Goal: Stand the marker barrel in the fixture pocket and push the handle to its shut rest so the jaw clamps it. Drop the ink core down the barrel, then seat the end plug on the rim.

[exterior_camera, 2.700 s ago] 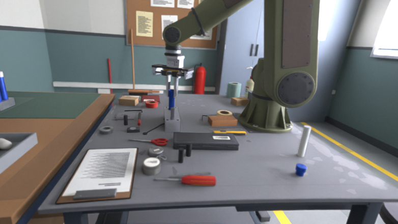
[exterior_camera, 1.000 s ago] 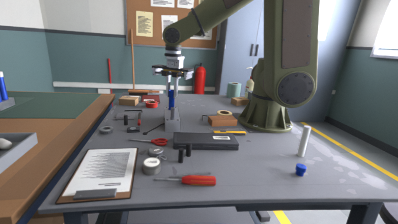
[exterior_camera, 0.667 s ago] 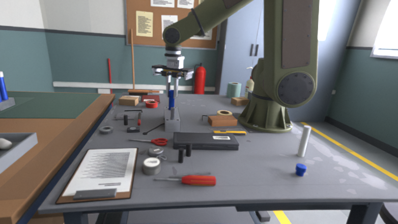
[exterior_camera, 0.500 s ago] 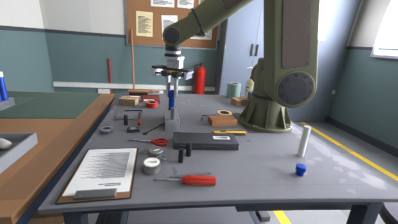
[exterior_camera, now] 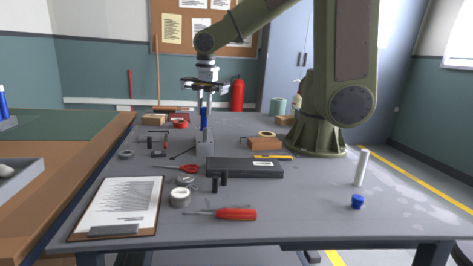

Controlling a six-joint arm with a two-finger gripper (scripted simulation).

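Note:
My gripper is above the grey fixture block at the middle of the table. Its fingers are closed on the top of the blue marker barrel. The barrel stands upright with its lower end in the fixture's pocket. A thin black handle runs out from the fixture's left side toward the front left. The white ink core stands upright far to the right. The blue end plug sits in front of the core, apart from it.
A black case lies just in front of the fixture, with red scissors to its left. Two black pegs, a red screwdriver and a clipboard lie nearer the front edge. The arm's base stands at the right rear.

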